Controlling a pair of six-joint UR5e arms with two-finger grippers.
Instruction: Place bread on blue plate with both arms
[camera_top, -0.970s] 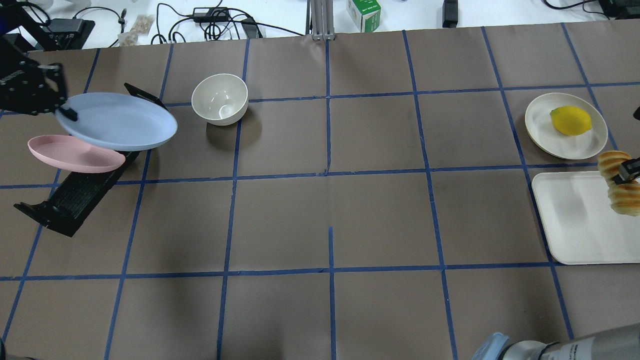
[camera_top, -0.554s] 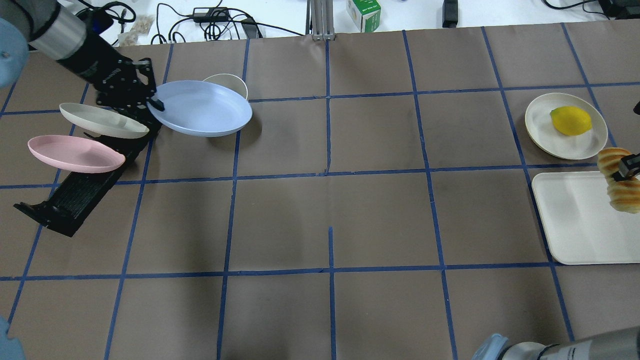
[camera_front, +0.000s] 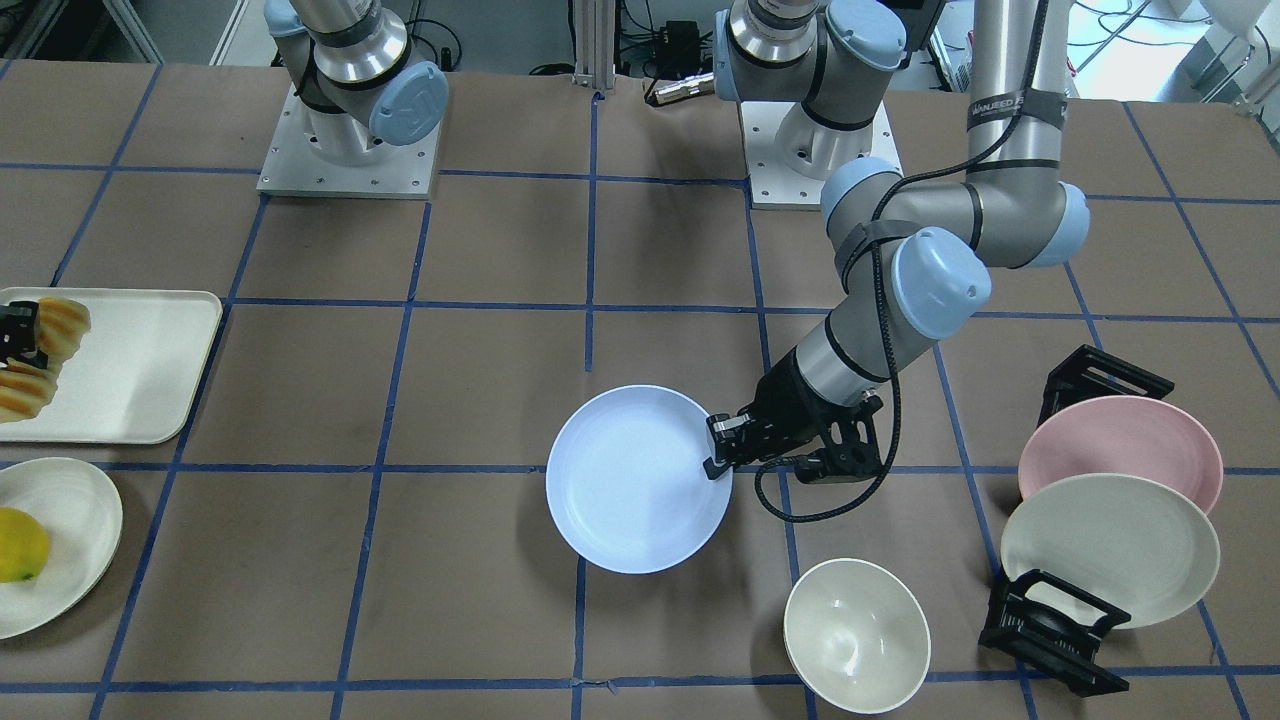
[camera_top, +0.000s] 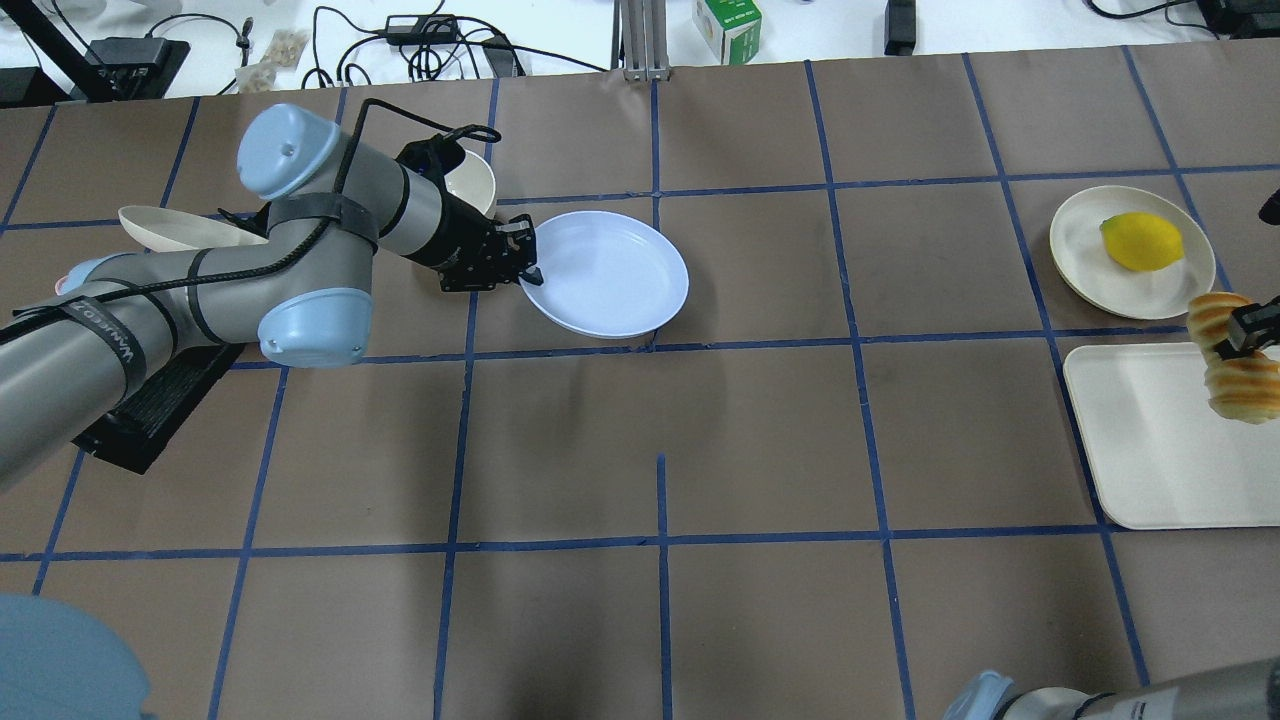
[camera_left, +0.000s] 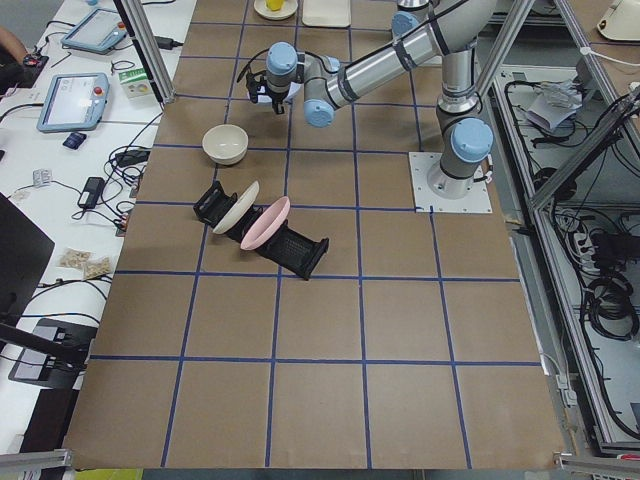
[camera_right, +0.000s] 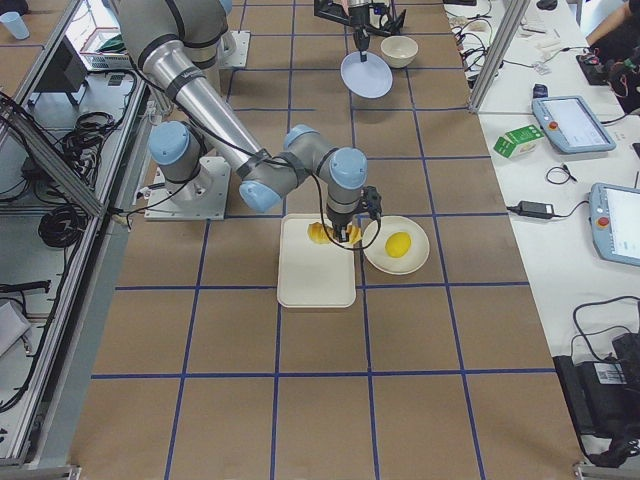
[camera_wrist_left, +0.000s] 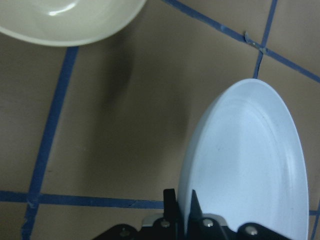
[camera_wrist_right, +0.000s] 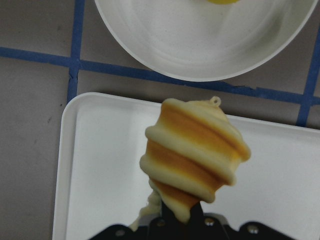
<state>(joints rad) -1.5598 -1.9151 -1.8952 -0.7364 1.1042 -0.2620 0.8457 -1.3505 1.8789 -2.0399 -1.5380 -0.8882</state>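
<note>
**Blue plate swings to mid-table; bread waits at the edge**

Lavender-blue and shallow, the blue plate (camera_top: 605, 272) was over the rack (camera_front: 1050, 630) at the overhead view's 9 o'clock edge a second ago. It is now close to the table's centre, a little toward 11 o'clock. The left gripper (camera_top: 533, 276) carried it there, with its fingers clamped on the rim at the plate's 9 o'clock. The plate looks held off the surface, though I cannot tell by how much.

The bread (camera_top: 1235, 370) has barely shifted. It hangs at the 3 o'clock edge above the white tray (camera_top: 1140, 450), with the right gripper (camera_top: 1245, 335) pinched shut on it. My reading is that the plate is nearly where it is wanted. The bread's trip across to it is the larger part still to do.

Brown paper (camera_top: 760, 450) covers the table, ruled into squares by blue tape. A cream bowl (camera_front: 855, 635) sits at 10 o'clock of the plate in the overhead view. The rack keeps a pink plate (camera_front: 1120, 440) and an off-white plate (camera_front: 1110, 545). At 2 o'clock a lemon (camera_top: 1140, 240) lies on a small off-white dish (camera_top: 1085, 265). Beyond the 12 o'clock edge is a white bench with cables and a green-and-white box (camera_top: 727, 28). The side views show aluminium frame posts and tablets (camera_right: 572, 120).
</note>
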